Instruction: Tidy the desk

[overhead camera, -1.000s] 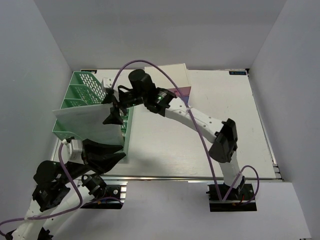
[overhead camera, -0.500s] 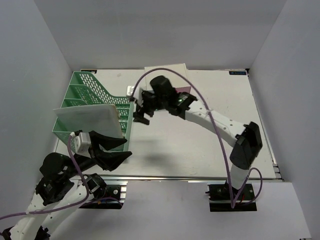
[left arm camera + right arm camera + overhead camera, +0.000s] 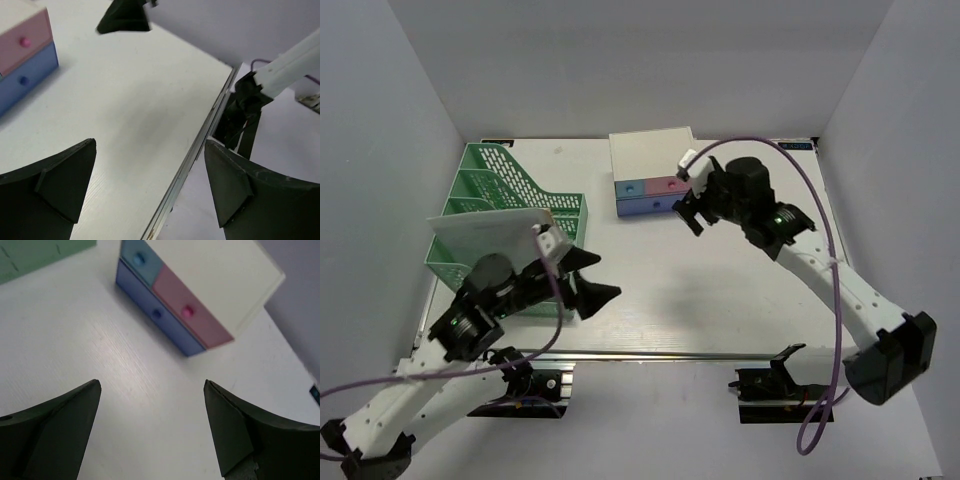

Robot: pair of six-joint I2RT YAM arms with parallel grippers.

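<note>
**Worktop inspection: both hands open and empty**

The worktop (image 3: 720, 290) is an off-white rectangle filling the middle of the overhead frame. It has grey walls on three sides and a metal rail (image 3: 700, 355) along its lower edge.

At left of the frame a green mesh file rack (image 3: 495, 185) stands on the worktop. A flat white sheet (image 3: 490, 235) stands tilted at the rack's lower end; which compartment holds it cannot be determined.

Just right of the rack's lower corner is the left hand (image 3: 603, 277). Its fingers are spread wide with nothing between them. The left wrist view confirms this: only bare worktop and the rail show in the gap.

At upper centre a white drawer box (image 3: 650, 160) sits against the far edge. Its front shows a small teal drawer and a pink drawer above one long blue drawer, all shut.

Just right of the box front is the right hand (image 3: 690, 210), also spread wide and holding nothing. The right wrist view shows bare worktop between its fingers and the drawer box beyond them.
</note>
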